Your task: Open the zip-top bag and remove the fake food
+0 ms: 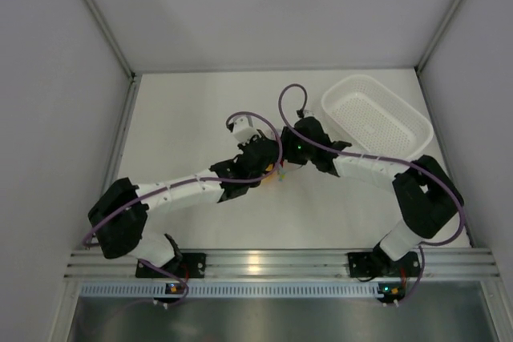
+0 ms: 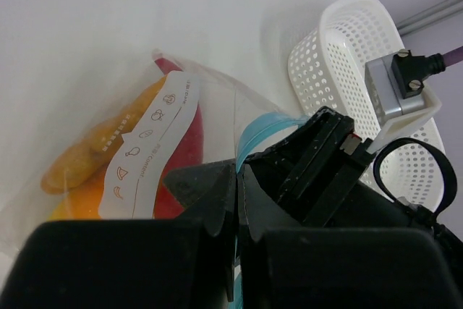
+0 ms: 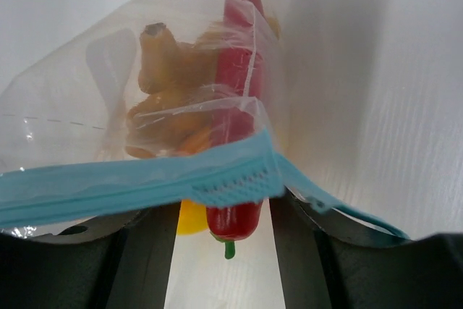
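Zip-top bag (image 2: pixel 217 103) is mid-table between both arms, and its white label (image 2: pixel 148 150) has a column of food icons with print too tiny to read. Left gripper (image 2: pixel 237 186) is pinched closed on the blue zip strip (image 3: pixel 108 186), while the right gripper (image 3: pixel 224 211) has its jaws apart with the strip lying across them. The fake food is all inside: one red chili (image 3: pixel 242 70) plus orange chunks (image 3: pixel 163 63) I can't count.

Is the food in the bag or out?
In: the chili and orange pieces show through the clear bag in both wrist views. Whether its zip is open, cannot tell.

From above the zip-top bag (image 3: pixel 72 92) is almost wholly hidden; the right wrist view's left edge crops it.
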Controlling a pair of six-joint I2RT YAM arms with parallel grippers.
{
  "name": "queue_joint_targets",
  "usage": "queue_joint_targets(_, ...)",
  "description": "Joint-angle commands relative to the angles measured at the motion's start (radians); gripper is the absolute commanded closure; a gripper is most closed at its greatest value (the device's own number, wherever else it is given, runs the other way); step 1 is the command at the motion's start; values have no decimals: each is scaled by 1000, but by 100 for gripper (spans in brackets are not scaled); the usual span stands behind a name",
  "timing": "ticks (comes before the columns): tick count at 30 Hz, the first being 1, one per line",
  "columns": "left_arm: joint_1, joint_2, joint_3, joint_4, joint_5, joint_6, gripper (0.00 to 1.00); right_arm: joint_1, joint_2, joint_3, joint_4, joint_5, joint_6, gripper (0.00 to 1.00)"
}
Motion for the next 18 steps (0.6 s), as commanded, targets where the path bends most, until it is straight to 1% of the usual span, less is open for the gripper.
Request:
queue_joint_targets(1,-5,-49,-22,71,-38,-20,100,32,24,55,-22,23,-22,47)
queue_joint_targets(4,-5,-58,-31,72,-48,-23,100,44,37,44,-8,50,-19,45)
queue_joint_targets(8,-4,-68,-36,72,-52,-25,100,50,73,41,1,38,-10,48)
queue_joint_targets(10,-5,-69,-36,72,-54,-22,100,52,78,30,39,37,-7,52)
queue_joint_targets(11,-5,-71,-37,72,-54,-20,100,52,72,22,61,34,-4,57)
queue_joint_targets(13,-5,-72,-43,72,-57,-23,100,52,63,4,87,26,-1,60)
queue_joint_targets(15,-5,-69,-45,72,-55,-28,100,53,58,-7,110,21,2,61)
queue_joint_targets(18,-4,-66,-49,71,-54,-29,100,52,47,-30,148,11,8,74)
